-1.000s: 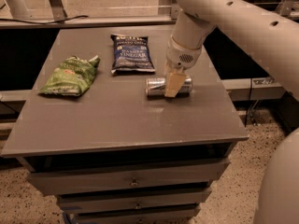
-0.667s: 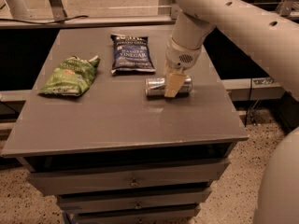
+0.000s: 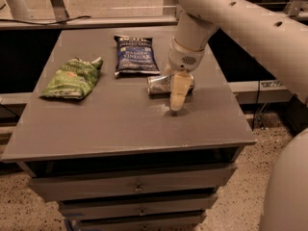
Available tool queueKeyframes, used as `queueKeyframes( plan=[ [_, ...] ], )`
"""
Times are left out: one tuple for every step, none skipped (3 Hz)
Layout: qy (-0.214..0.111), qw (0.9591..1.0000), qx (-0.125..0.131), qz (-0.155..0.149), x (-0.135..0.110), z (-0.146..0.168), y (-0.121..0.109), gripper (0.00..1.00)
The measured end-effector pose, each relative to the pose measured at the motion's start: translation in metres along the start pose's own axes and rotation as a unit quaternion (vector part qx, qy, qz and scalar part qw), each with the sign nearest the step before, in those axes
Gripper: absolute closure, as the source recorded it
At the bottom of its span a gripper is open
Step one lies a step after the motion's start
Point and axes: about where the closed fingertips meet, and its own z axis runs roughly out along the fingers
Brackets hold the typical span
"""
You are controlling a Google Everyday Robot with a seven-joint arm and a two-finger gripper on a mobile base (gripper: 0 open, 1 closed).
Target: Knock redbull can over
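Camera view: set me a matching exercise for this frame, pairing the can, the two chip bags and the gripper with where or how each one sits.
Things:
1. redbull can
2. green chip bag
3. dark blue chip bag
4. gripper

Places or states:
A. flat on the left part of the table
B. on its side, right of the table's centre
C. pointing down at the tabletop, over the can
D. flat toward the back of the table, behind the can

Pairs: 1-B, 2-A, 3-D, 4-C.
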Motion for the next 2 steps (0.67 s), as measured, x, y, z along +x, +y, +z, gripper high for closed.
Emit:
queueKeyframes(
  plan=[
    [-0.002, 1.0000, -0.004, -0.006, -0.0050, 0.0026, 0.0016, 0.00],
    [-0.003, 0.9999, -0.005, -0.010, -0.0087, 0.0036, 0.0027, 0.00]
  ],
)
